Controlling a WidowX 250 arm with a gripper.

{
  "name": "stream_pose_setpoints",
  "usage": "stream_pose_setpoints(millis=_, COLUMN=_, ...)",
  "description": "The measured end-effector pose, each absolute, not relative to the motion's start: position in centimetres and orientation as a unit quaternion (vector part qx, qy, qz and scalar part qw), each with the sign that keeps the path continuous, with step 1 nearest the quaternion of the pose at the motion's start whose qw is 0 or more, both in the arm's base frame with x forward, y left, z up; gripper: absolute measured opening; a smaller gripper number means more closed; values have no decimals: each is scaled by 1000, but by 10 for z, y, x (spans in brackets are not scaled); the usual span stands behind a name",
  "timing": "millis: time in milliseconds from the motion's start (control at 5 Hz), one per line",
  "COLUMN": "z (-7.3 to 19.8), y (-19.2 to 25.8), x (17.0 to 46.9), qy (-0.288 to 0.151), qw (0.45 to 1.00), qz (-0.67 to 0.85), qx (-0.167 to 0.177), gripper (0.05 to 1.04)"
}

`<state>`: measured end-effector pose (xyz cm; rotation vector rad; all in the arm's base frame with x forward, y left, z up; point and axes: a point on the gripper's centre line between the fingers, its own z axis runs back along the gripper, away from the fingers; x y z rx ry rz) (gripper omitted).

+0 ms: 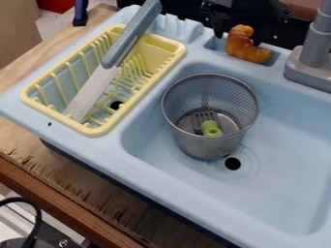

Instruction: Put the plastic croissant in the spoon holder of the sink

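At the far edge of the sink (pixel 284 155), the plastic croissant (pixel 248 49) sits in the spoon holder (pixel 217 44), near the gripper (pixel 240 20), whose state I cannot tell; left, 1 gray-handled knife (pixel 132 36) slants across the dish rack (pixel 97 131).

I am observing metal mesh in my basket (pixel 198 147), glossy plastic in the croissant (pixel 247 51), smooth plastic in the sink (pixel 288 181), rough, splintered wood in the counter (pixel 97 186)
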<state>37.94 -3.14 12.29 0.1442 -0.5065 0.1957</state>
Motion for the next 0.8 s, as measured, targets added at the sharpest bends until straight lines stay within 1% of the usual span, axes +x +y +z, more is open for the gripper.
stream_pose_setpoints(millis=200, z=133, y=-33, x=373, qy=-255, qw=961, qz=90, qx=55, gripper=1002)
stream_pose_setpoints(millis=400, z=142, y=-35, x=365, qy=-263, qw=960, qz=81, qx=52, gripper=999)
stream_pose_setpoints(millis=600, z=151, y=-40, x=353, qy=-269, qw=960, qz=67, qx=40, gripper=999)
stream_pose_setpoints(millis=800, z=154, y=-53, x=339, qy=-248, qw=968, qz=28, qx=24, gripper=999)
